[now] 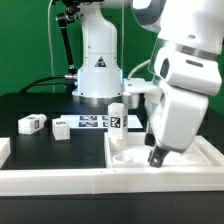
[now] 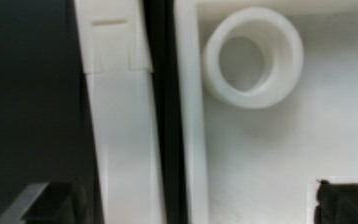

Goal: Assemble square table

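While the pincer (image 1: 157,157) hangs over the square slab (image 1: 192,152), the closest thing to it is a long white rail (image 1: 60,180). This rail runs along the front of the black bench (image 1: 30,100) and turns to wall in the slab on the exterior view's right. The wrist view shows the rail (image 2: 114,110) lying alongside the slab (image 2: 282,150) with a thin dark line between them. A round recess (image 2: 250,58) sits in the slab near that edge.

Just behind the slab's corner on the exterior view's left, one leg (image 1: 116,116) stands upright with its tag facing the camera, near the arm (image 1: 185,95) but apart from it. The marker board (image 1: 92,122) lies flat just beside that leg. Further toward the exterior view's left, a second leg (image 1: 62,127) and a third leg (image 1: 32,123) lie on the bench, well apart from the slab. The robot's white base (image 1: 97,70) stands at the back.

The arm comes down from the exterior view's upper right. Its bulky white wrist leans over the slab and the pincer points down. In the wrist view the dark fingertips (image 2: 34,205) sit at opposite corners, spread wide with nothing between them, so the pincer is open and holds nothing. Whether the tips touch the slab cannot be told.
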Controlling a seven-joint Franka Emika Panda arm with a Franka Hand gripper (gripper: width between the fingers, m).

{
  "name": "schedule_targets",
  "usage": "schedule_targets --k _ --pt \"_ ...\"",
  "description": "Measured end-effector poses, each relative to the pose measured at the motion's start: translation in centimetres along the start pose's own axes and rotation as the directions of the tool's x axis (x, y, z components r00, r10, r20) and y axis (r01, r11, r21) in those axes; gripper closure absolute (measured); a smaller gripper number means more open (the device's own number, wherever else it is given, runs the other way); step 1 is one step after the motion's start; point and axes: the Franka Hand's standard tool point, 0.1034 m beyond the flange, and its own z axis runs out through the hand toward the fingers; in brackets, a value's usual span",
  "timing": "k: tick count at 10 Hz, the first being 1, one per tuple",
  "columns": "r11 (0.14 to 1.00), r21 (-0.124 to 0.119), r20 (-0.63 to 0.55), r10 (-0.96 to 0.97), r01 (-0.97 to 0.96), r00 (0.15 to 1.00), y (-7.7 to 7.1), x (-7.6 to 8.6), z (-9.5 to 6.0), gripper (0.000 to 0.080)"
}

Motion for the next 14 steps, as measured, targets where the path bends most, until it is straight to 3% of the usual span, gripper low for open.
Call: schedule_targets --k 3,5,8,11,14 --pt "1.0 -0.023 0.031 -0.01 0.011 0.999 -0.1 -3.7 -1.9 0.015" --pt "1.0 -0.022 0.023 0.022 -0.021 0.999 -1.8 -5.6 -2.1 0.015" --pt "0.994 -0.021 0.021 0.104 -0.104 0.994 -1.6 -5.3 -1.8 0.015" --pt "0.946 -0.022 0.016 0.323 -0.323 0.946 -1.7 -5.5 -1.7 0.015" --pt "0.812 -0.018 0.043 0.583 -0.583 0.811 -2.6 -8.6 -0.3 0.015"
